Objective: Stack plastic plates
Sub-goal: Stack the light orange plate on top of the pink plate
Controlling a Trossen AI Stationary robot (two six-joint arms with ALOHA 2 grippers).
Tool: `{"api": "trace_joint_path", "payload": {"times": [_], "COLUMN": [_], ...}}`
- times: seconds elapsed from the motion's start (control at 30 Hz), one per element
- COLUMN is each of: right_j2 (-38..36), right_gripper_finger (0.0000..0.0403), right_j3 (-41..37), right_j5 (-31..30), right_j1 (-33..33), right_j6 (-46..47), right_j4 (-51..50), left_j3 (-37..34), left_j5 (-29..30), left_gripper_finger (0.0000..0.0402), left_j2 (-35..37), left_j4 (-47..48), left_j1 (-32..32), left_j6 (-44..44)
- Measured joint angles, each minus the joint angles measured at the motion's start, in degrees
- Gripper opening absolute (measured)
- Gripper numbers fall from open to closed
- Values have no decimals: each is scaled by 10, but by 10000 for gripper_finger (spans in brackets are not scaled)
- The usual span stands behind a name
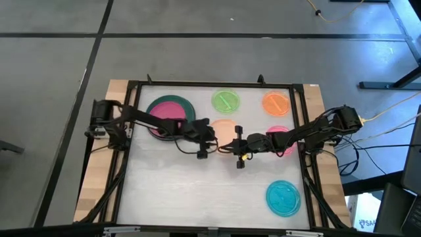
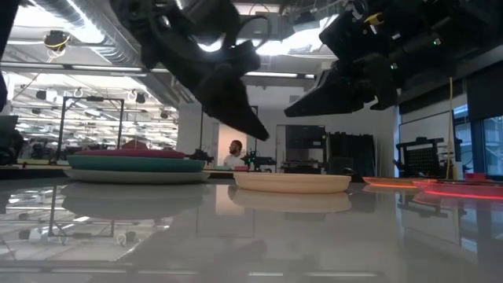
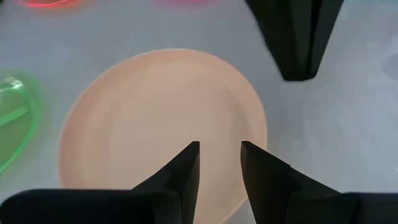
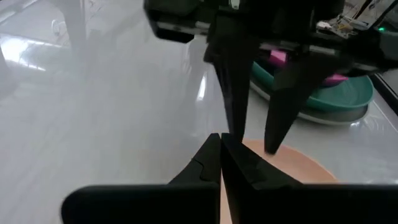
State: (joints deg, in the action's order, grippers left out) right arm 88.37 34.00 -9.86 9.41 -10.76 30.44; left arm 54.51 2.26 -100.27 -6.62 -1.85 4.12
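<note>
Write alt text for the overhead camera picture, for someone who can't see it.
Both dark arms reach to the table's middle, where the left gripper and right gripper meet over a peach plate. A pink plate sits on a dark teal plate at the back left. Green, orange, magenta and cyan plates lie singly.

White table [image 1: 197,191], scattered plastic plates [image 1: 283,197]

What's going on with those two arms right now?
Left gripper open, right gripper shut, both over peach plate. Nothing held. Nothing between them.
</note>
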Motion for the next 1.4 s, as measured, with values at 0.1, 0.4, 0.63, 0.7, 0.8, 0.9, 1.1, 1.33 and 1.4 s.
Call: {"api": "trace_joint_path", "payload": {"times": [0.1,0.4,0.63,0.7,0.8,0.9,1.1,1.33,1.4], "right_j2": [-16,-195,-314,-341,-361,-360,-356,-356,-356], "right_gripper_finger": [5,5,5,5,5,5,5,5,5], "right_j3": [0,0,-61,-100,-161,-212,-248,-248,-248], "right_j5": [0,-46,-40,-30,-1,6,-1,-1,-2], "right_j1": [0,0,0,0,0,0,0,0,-1], "right_j6": [-6,-14,-1,17,55,76,78,74,71], "right_j4": [-23,-213,-226,-191,-119,-47,12,22,21], "left_j3": [27,50,50,50,50,50,51,50,50], "left_j5": [0,0,-2,-13,-38,-49,-36,11,11], "left_gripper_finger": [109,109,109,109,109,109,109,109,109], "left_j2": [-23,-35,-41,-40,-41,-43,-74,-104,-108], "left_j4": [2,2,12,16,19,19,32,44,49], "left_j1": [6,9,9,9,14,23,36,35,36], "left_j6": [6,10,24,24,22,22,26,26,26]}}
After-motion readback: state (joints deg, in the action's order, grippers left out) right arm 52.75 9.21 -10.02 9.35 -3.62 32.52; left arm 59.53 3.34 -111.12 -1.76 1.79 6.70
